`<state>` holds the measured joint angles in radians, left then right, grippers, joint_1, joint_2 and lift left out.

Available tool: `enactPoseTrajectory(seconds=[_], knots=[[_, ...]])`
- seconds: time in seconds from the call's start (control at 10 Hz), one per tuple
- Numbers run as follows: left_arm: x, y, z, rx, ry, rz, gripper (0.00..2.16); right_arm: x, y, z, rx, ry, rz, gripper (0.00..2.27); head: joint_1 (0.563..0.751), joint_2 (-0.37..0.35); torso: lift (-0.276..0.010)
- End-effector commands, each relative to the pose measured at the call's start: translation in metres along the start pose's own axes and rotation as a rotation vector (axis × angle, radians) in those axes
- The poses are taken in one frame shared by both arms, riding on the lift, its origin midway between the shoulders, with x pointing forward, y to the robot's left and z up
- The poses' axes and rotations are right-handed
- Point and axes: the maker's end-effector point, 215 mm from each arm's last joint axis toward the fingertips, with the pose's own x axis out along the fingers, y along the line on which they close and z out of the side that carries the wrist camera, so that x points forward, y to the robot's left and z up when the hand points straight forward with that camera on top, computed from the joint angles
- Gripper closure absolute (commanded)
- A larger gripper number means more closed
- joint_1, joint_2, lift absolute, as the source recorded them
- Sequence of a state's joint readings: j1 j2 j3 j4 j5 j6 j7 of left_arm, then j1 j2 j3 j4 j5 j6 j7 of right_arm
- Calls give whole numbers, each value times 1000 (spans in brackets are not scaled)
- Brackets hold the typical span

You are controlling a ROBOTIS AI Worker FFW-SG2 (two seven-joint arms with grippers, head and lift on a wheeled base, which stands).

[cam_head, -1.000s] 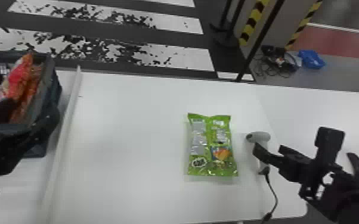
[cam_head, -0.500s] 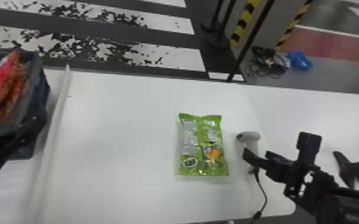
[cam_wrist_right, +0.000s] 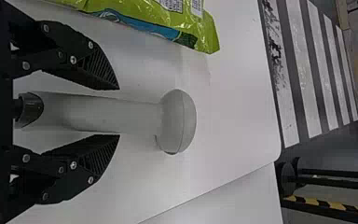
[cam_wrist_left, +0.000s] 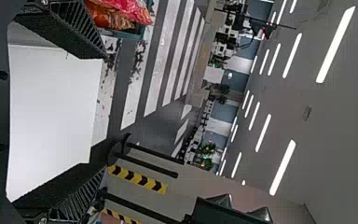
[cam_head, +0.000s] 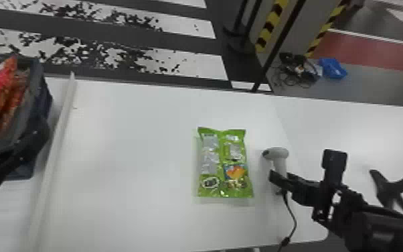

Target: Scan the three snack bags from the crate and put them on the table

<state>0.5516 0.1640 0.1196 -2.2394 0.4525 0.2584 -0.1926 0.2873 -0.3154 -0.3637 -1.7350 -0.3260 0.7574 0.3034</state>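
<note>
At the left, the left gripper (cam_head: 26, 144) is at the near side of the dark crate (cam_head: 45, 97), which holds red and orange snack bags (cam_head: 3, 83). The left gripper (cam_wrist_left: 105, 114) is spread wide with nothing between its fingers; red snack bags (cam_wrist_left: 121, 11) lie past one finger. A green snack bag (cam_head: 226, 162) lies flat on the white table (cam_head: 137, 161). Just right of it, the right gripper (cam_head: 277, 179) is at the handle of the pale scanner (cam_head: 277, 154). Seen from the wrist, the right gripper (cam_wrist_right: 119, 112) stands open, a finger on either side of the scanner's handle (cam_wrist_right: 112, 114), gaps showing.
A raised white strip (cam_head: 58, 137) runs between crate and work area. The scanner's black cable (cam_head: 293, 214) trails to the table's front edge. A black stand (cam_head: 391, 187) stands at the far right. Poles and striped posts are beyond the back edge.
The head view has swung right, so the table's things appear farther left. The right gripper has shifted slightly toward the table's front relative to the scanner. The green bag keeps its place.
</note>
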Motion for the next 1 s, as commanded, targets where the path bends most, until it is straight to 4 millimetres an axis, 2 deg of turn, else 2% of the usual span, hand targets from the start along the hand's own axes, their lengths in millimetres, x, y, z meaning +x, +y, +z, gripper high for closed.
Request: enactPoseTrajectory(seconds=[0.0,0.3,0.4,0.6,0.7,0.9], knots=[[0,0,-1,0,2,1,36,-1,2,3,-9,-10,5,2240,695,-269,-94],[0,0,-3,-1,7,1,36,-19,15,19,-44,-53,15,2240,695,-264,-94],[-1,1,-3,1,7,4,36,-31,24,27,-46,-73,23,2240,695,-260,-94],[-1,-1,-4,-1,9,6,36,-63,64,37,-12,-76,79,2240,695,-242,-94],[0,-7,-5,-2,10,-3,36,-77,92,39,14,-69,120,2240,695,-235,-94],[1,-16,-5,-8,9,-16,36,-88,151,33,18,-22,200,2240,695,-182,-94]])
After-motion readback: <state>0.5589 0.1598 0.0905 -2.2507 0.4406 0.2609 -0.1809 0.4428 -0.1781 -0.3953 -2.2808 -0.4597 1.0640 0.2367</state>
